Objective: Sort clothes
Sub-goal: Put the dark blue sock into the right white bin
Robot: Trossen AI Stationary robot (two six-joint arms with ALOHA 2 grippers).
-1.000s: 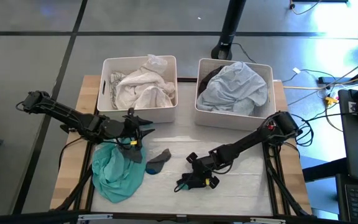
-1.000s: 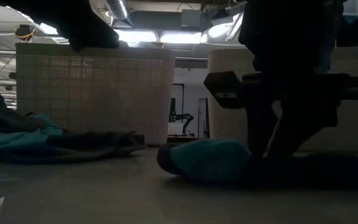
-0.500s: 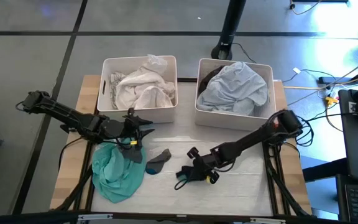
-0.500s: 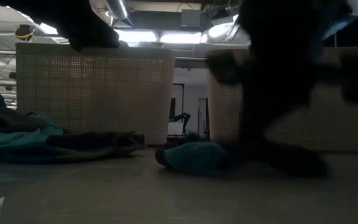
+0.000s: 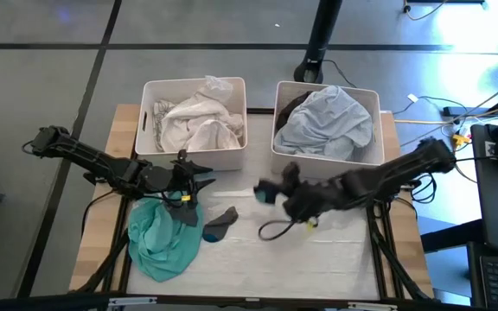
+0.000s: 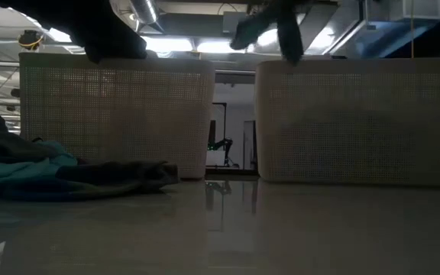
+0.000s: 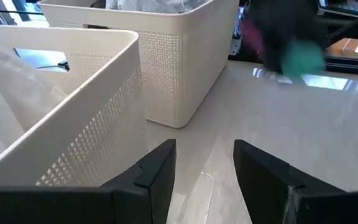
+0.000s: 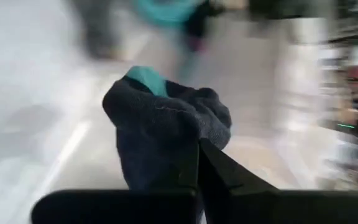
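The right gripper [image 8: 197,163] is clamped on a dark sock with a teal toe [image 8: 166,134], lifted above the table. The right-hand bin [image 5: 325,157], just beyond it, should be cleared before release. The left gripper [image 7: 204,168], parted and empty, waits above the teal-green garment [image 5: 162,238].

right gripper [image 5: 277,192] and its dark sock [image 8: 166,127] motion-blurred in high view; background smeared in right wrist view. teal garment [image 6: 14,172] cut off by low view's edge. left bin [image 7: 55,118] cropped in left wrist view.
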